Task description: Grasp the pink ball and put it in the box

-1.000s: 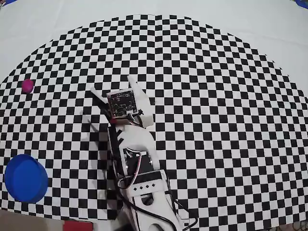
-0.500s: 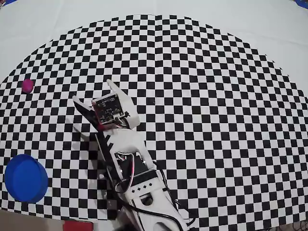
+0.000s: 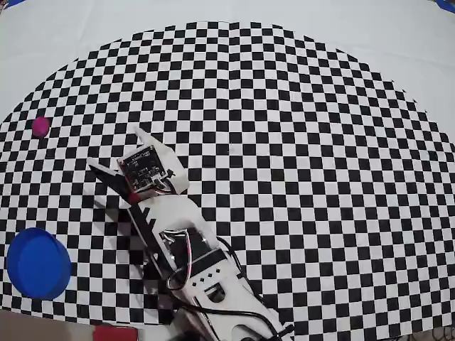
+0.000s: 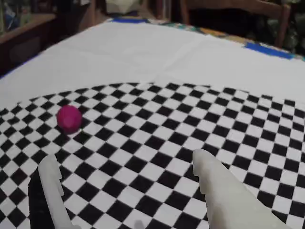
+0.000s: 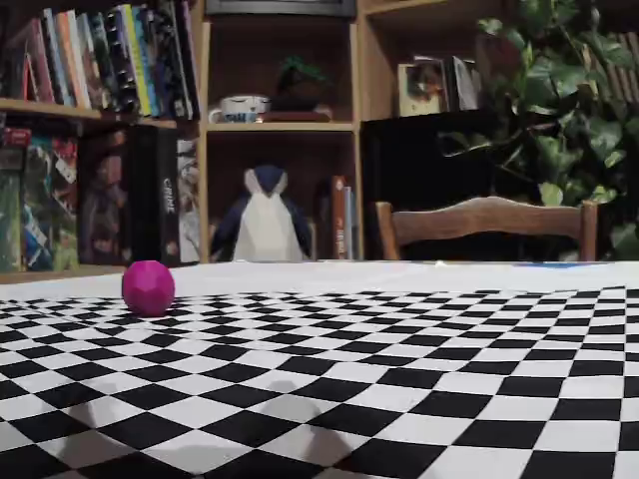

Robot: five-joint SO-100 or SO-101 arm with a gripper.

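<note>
My claw (image 3: 114, 150) is spread wide and holds nothing; in the wrist view its two pale fingers (image 4: 224, 191) stand far apart over the checkered bench (image 3: 298, 142), touching no object. The pink ball (image 3: 40, 126) lies on the checkers near the pattern's left edge in the overhead view, well apart from my claw and beyond its tips. The box (image 3: 37, 262), round and blue, sits near the lower left corner, well apart from the ball.
</note>
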